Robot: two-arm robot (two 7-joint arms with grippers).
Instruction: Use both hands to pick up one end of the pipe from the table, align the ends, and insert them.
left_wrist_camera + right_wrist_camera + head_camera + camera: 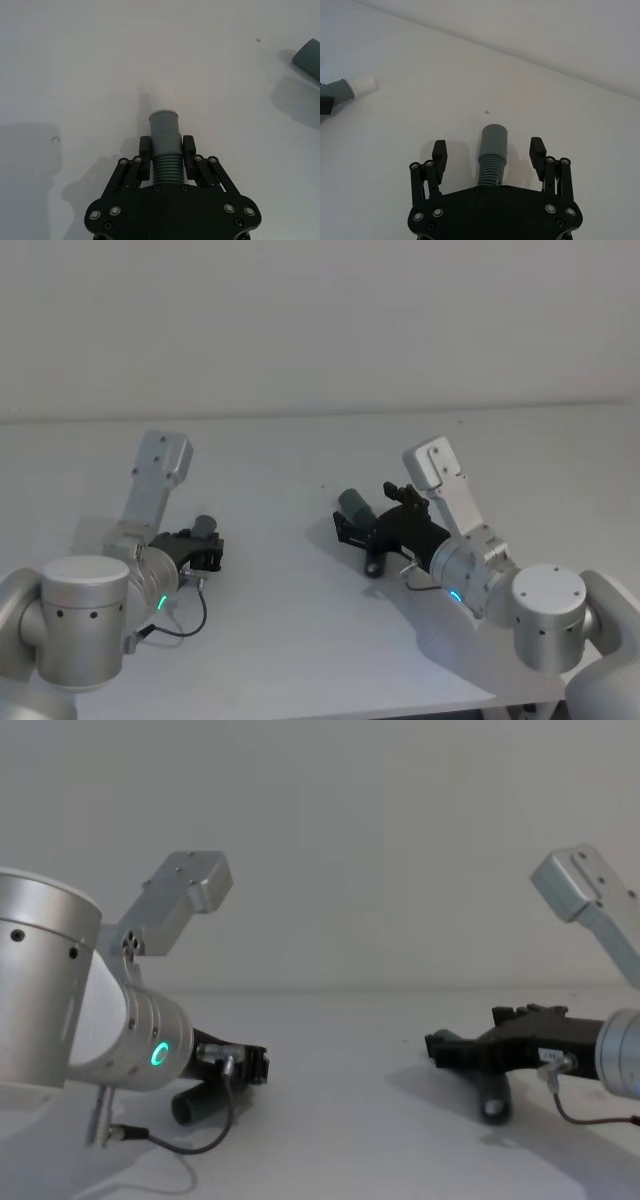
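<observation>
The left black plastic parallel-jaw end effector [166, 146] is hovering low over the wide matte white table [290, 640] on the robot's left side. It is pinching 1 short dark grey ribbed flexible hose piece [166, 170], with its 2 fingers [145, 147] pressing on the ribs from either side, just behind the smooth grey cuff [164, 127]. That cuff is ending in a pale whitish tip [162, 99], which is sticking out ahead of the end effector over bare table. In the chest view the back end of this hose piece is showing under the left end effector, close to the table; whether it is touching the surface cannot be told. The right black plastic parallel-jaw end effector [488, 148] is sitting well apart on the robot's right side, also low over the table, with its fingers [439, 150] spread wide. The second dark grey ribbed hose piece [491, 170] is running between them, apart from both pads, with its smooth round cuff [494, 140] poking out past the fingertips. In the head view this piece is lying along the table under the right end effector, its cuff pointing away from the robot and slightly leftward. The 2 cuffs are sitting well apart from each other.
</observation>
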